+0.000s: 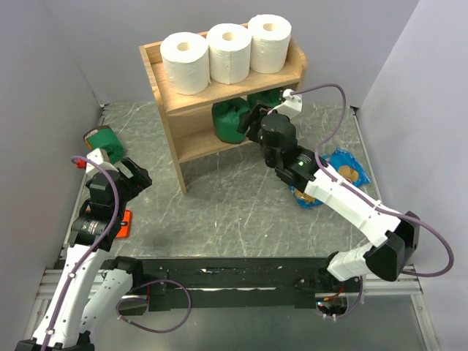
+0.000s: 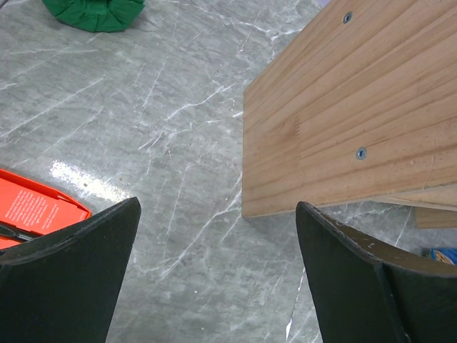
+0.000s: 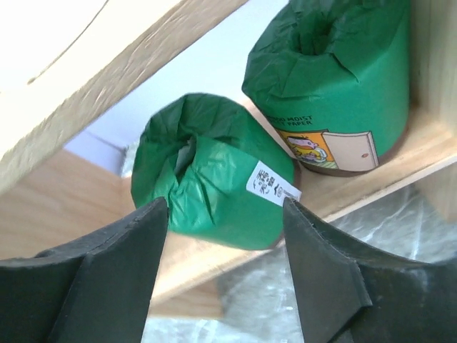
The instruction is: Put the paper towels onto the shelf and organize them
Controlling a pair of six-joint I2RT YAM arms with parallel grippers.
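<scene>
Three white paper towels point(image 1: 227, 53) stand upright in a row on the top tier of the wooden shelf point(image 1: 170, 126) at the back middle. My right gripper point(image 1: 254, 117) is open and empty just in front of the lower tier. In the right wrist view its jaws point(image 3: 225, 214) stand either side of a green package point(image 3: 214, 182) lying on that tier, not touching it. A second green package point(image 3: 335, 78) stands upright beside it. My left gripper point(image 1: 139, 175) is open and empty over the table left of the shelf's side panel point(image 2: 343, 107).
Another green package point(image 1: 102, 140) lies at the far left, also in the left wrist view point(image 2: 93, 13). An orange packet point(image 1: 124, 223) lies by my left arm point(image 2: 28, 207). A blue snack bag point(image 1: 344, 170) lies under my right arm. Grey walls close in both sides.
</scene>
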